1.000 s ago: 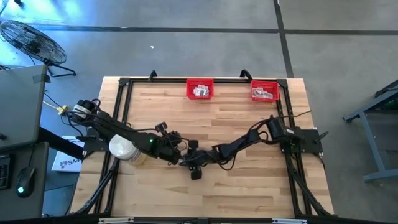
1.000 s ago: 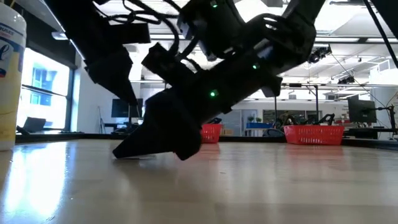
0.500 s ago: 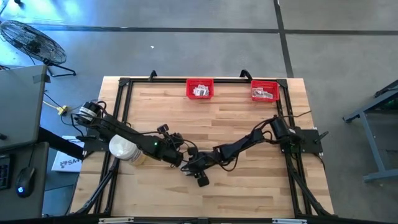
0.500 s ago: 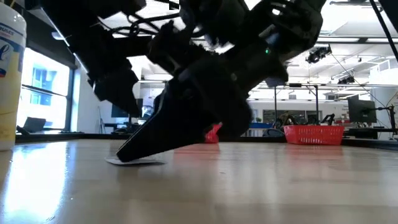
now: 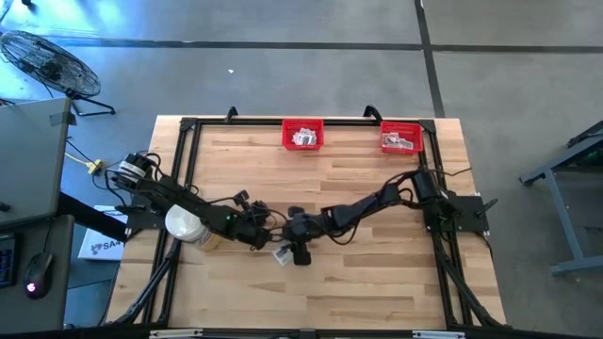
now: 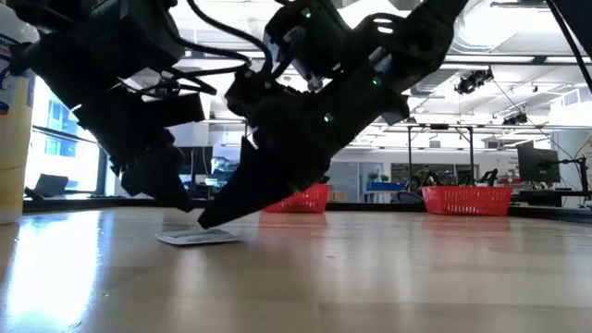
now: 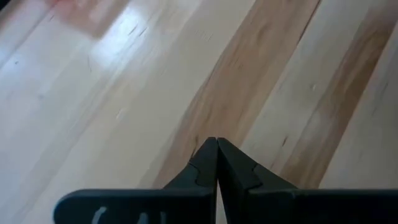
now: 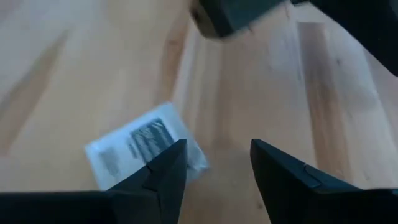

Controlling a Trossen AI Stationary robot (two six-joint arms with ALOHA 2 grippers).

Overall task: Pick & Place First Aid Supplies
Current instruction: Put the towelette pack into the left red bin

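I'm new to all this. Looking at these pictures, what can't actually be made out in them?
- The print on the packet: blurred in the right wrist view, too small in the high view.
- What lies in the two red bins: too small from above; the low view shows only their walls.
- The white cylinder: cut off by the low view's edge, partly under the left arm from above.

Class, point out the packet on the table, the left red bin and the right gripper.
packet (image 8: pixel 140 146): right wrist view, printed centre.
left red bin (image 5: pixel 302 147): high view, near rim.
right gripper (image 8: pixel 214 163): right wrist view, gap between fingertips.
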